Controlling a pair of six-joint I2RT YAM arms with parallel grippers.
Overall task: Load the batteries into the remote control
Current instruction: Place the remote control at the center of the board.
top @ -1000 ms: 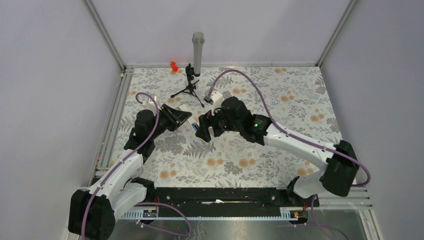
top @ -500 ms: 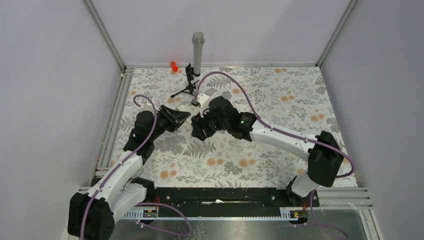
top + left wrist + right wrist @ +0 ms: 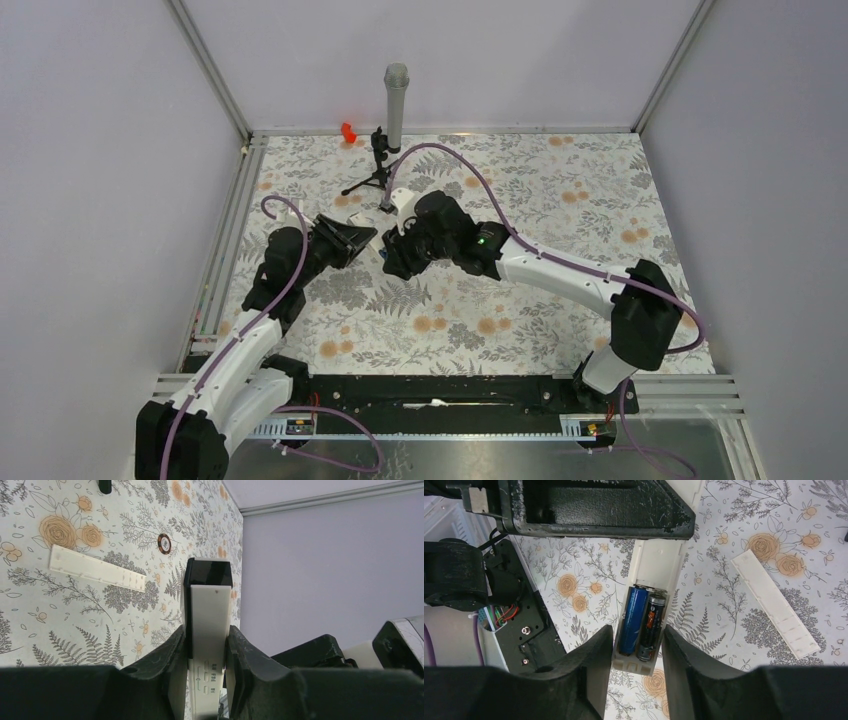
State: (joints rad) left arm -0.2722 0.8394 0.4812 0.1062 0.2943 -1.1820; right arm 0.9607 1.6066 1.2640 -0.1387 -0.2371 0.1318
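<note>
My left gripper (image 3: pixel 206 632) is shut on the remote control (image 3: pixel 210 625), a slim white bar held off the table by its long edges. In the right wrist view the remote control (image 3: pixel 656 570) shows its open compartment with two batteries side by side, one blue (image 3: pixel 632 620) and one dark (image 3: pixel 651 625). My right gripper (image 3: pixel 638 635) is open, its jaws straddling the compartment end of the remote. In the top view the left gripper (image 3: pixel 365 238) and right gripper (image 3: pixel 392 258) meet at mid-table.
A long white cover strip (image 3: pixel 774 605) lies on the floral table, also in the left wrist view (image 3: pixel 97 568). A small round token (image 3: pixel 164 543) lies beyond it. A microphone on a tripod (image 3: pixel 395 95) and a red piece (image 3: pixel 348 131) stand at the back.
My right gripper has moved slightly left, still beside the left gripper's tip. The blue battery seen at its fingertips a second ago still partly shows in the top view.
</note>
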